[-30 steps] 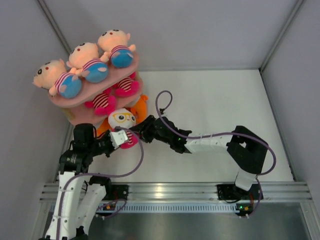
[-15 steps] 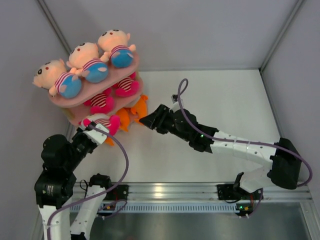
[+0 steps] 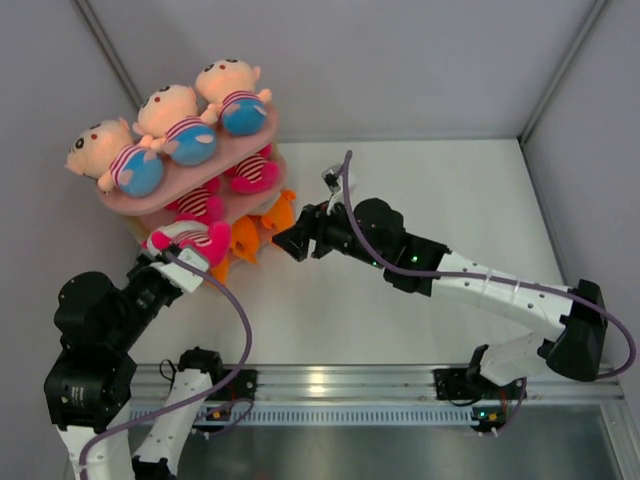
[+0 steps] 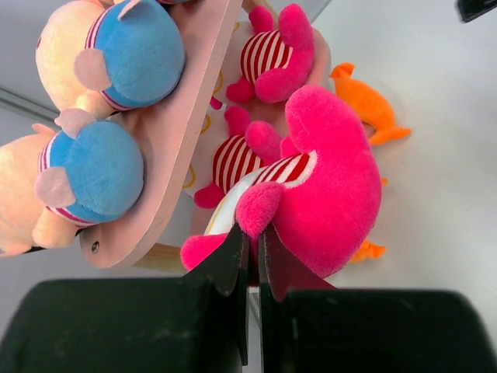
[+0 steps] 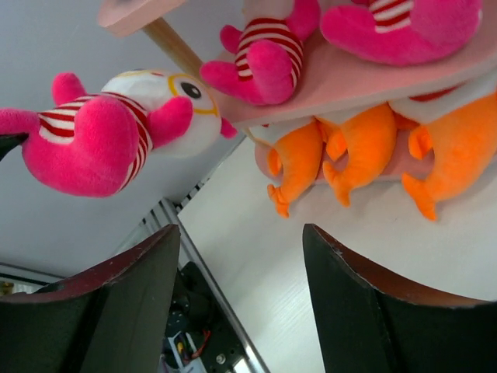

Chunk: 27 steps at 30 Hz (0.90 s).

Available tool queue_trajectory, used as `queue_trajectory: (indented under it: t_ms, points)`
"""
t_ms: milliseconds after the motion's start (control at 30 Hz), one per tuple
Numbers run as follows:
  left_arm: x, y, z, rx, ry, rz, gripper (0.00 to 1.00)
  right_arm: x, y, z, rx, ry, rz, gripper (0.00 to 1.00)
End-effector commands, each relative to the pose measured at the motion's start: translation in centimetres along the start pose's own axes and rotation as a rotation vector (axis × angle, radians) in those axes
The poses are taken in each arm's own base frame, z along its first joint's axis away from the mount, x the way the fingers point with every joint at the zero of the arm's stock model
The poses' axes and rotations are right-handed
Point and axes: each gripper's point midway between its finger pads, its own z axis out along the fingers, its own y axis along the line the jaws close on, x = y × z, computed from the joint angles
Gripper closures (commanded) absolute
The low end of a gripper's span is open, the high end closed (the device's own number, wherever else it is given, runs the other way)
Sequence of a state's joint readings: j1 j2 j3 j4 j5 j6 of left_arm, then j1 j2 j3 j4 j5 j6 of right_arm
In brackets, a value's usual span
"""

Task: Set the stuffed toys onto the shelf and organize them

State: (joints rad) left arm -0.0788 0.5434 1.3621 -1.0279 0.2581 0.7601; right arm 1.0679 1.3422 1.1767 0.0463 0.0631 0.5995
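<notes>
- Step in hand: the last doll goes to the shelf (image 3: 150, 200). Three boy dolls (image 3: 175, 125) lie in a row on the top board (image 4: 182, 132), and two pink striped dolls (image 3: 252, 172) lie on the middle board (image 5: 349, 78).
- The sixth doll (image 4: 326, 179), white-faced with yellow glasses and a pink striped body, hangs in the air just beside the near end of the middle board. It is not resting on the board.
- The left gripper (image 4: 254, 237) has its jaws pinched almost together on one pink limb of this doll, so the body dangles free of the fingers.
- The right gripper (image 5: 237, 241) stands with its jaws well apart and nothing between them. It sits well above the table (image 3: 450, 200), near the orange animals (image 5: 342, 155) on the bottom board.
- Next move, as a judgement: the left arm carries the doll in under the top board and sets it on the bare near end of the middle board, beside its two fellows, before the jaws part.
- The gap between the boards looks tight. A doll held by one limb may swing or catch the board's edge, so a slow, level entry seems wise.
- The open right gripper appears placed to steady or nudge the doll if needed.
- Writing: no brand, label or lettering can be read on the dolls, the shelf or the arms.
</notes>
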Motion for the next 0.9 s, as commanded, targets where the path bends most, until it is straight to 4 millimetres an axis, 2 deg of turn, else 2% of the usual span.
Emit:
queue_trajectory:
  t_ms: [0,33,67,100,133,167,200,233,267,300,333,400,433,467,500,533,567,633,667,733,867]
  points:
    - [-1.2,-0.2,-0.6,0.032,-0.035,0.001,1.0,-1.6,2.0,1.5,-0.1,-0.001,-0.167,0.35]
    - [-1.1,0.2,-0.6,0.017,-0.025,0.021,1.0,-3.0,2.8,2.0,-0.115,-0.03,-0.187,0.34]
    - [-1.0,0.6,-0.7,0.0,-0.013,0.036,1.0,-2.3,2.3,3.4,-0.103,-0.012,-0.192,0.34]
    - [-0.6,1.1,-0.9,-0.028,0.01,0.049,1.0,-2.6,2.5,4.1,-0.106,-0.017,-0.194,0.34]
    - [-0.4,1.4,-1.0,-0.039,0.023,0.079,1.0,-4.2,3.5,4.8,-0.125,-0.058,-0.192,0.34]
    - [-0.1,1.6,-1.0,-0.05,0.038,0.094,1.0,-4.3,3.6,5.6,-0.126,-0.066,-0.182,0.34]
    - [0.4,2.0,-1.3,-0.076,0.064,0.109,1.0,-3.4,2.9,7.2,-0.114,-0.053,-0.173,0.34]
    - [0.7,2.3,-1.4,-0.087,0.078,0.132,1.0,-4.7,3.5,7.9,-0.13,-0.101,-0.153,0.34]
    - [0.8,2.6,-1.5,-0.101,0.089,0.139,1.0,-3.7,2.7,9.4,-0.113,-0.088,-0.139,0.34]
    - [1.0,2.8,-1.8,-0.114,0.1,0.148,1.0,-3.8,2.5,10.1,-0.109,-0.097,-0.128,0.35]
    - [1.2,3.3,-2.1,-0.136,0.116,0.16,1.0,-4.8,2.4,10.8,-0.093,-0.131,-0.113,0.35]
    - [1.1,3.6,-2.6,-0.159,0.121,0.169,1.0,-4.3,1.6,12.7,-0.078,-0.144,-0.113,0.35]
    - [1.0,3.8,-2.7,-0.168,0.121,0.173,1.0,-5.2,2.0,13.1,-0.081,-0.17,-0.115,0.35]
    - [1.1,3.7,-2.9,-0.168,0.124,0.175,1.0,-4.4,1.4,14.3,-0.071,-0.159,-0.114,0.35]
    - [1.2,3.7,-3.0,-0.172,0.124,0.176,1.0,-4.2,1.4,14.9,-0.072,-0.158,-0.116,0.35]
    - [1.3,3.6,-2.9,-0.17,0.126,0.185,1.0,-5.0,2.0,15.3,-0.085,-0.177,-0.118,0.35]
    - [1.5,3.5,-3.0,-0.17,0.13,0.188,1.0,-4.1,1.4,16.2,-0.075,-0.163,-0.117,0.35]
    - [1.6,3.4,-3.1,-0.172,0.13,0.196,1.0,-4.5,1.4,17.0,-0.071,-0.18,-0.112,0.34]
    - [1.9,3.4,-3.0,-0.174,0.143,0.197,1.0,-3.7,1.0,17.7,-0.065,-0.169,-0.113,0.34]
    - [2.1,3.3,-3.0,-0.172,0.145,0.2,1.0,-4.1,1.2,18.2,-0.071,-0.185,-0.112,0.33]
    - [2.7,2.6,-2.6,-0.151,0.149,0.193,1.0,-3.1,0.3,19.8,-0.046,-0.17,-0.097,0.33]
